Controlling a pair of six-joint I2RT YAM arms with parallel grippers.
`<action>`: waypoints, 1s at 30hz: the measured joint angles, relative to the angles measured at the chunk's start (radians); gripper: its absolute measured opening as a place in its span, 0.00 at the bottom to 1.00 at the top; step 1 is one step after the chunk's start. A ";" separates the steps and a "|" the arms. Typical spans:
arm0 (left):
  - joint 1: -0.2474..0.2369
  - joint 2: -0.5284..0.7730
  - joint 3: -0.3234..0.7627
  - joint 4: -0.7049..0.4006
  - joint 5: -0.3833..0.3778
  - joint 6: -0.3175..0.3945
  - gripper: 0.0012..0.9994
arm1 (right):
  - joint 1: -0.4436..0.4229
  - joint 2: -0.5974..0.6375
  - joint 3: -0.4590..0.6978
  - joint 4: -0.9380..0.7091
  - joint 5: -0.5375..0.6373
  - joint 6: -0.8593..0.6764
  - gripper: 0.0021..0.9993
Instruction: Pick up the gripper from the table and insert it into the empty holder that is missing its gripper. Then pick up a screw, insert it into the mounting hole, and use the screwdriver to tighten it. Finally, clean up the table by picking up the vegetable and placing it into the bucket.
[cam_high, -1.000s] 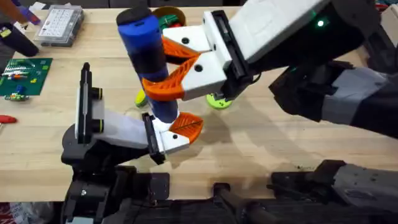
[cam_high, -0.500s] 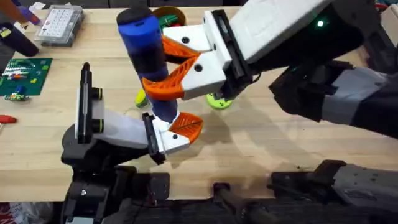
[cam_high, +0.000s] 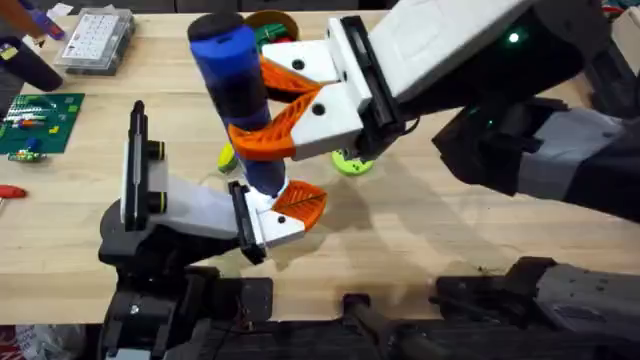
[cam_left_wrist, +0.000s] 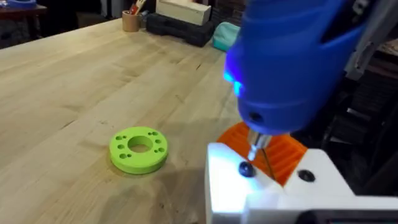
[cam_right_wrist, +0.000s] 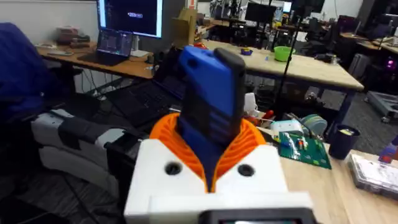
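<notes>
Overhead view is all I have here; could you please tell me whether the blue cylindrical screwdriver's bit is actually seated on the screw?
Observer: The left wrist view shows the blue cylindrical screwdriver's thin metal bit down on a dark screw in the white block.
Operator: Is anything lying near it?
Observer: A green disc with holes lies flat on the wooden table beside it.
Operator: How is the tool held?
Observer: The right wrist view shows the right gripper's orange ribbed fingers clamped around its body.

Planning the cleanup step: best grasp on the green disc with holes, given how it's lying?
The green disc lies flat on the table, holes up. Likely best taken from straight above, fingers closing across its outer rim on opposite sides. The flat, low profile leaves little to grip from the side, and the centre hole looks too narrow for a finger.
</notes>
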 joint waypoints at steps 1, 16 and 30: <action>0.000 0.000 0.000 0.000 0.000 0.000 0.00 | 0.000 0.000 0.000 0.000 0.000 0.000 0.02; 0.000 0.000 0.000 0.000 0.000 -0.002 0.00 | 0.000 0.029 -0.001 -0.001 0.004 -0.003 0.02; 0.000 0.000 0.000 0.000 0.000 -0.002 0.00 | 0.000 0.029 -0.001 -0.002 0.003 -0.003 0.02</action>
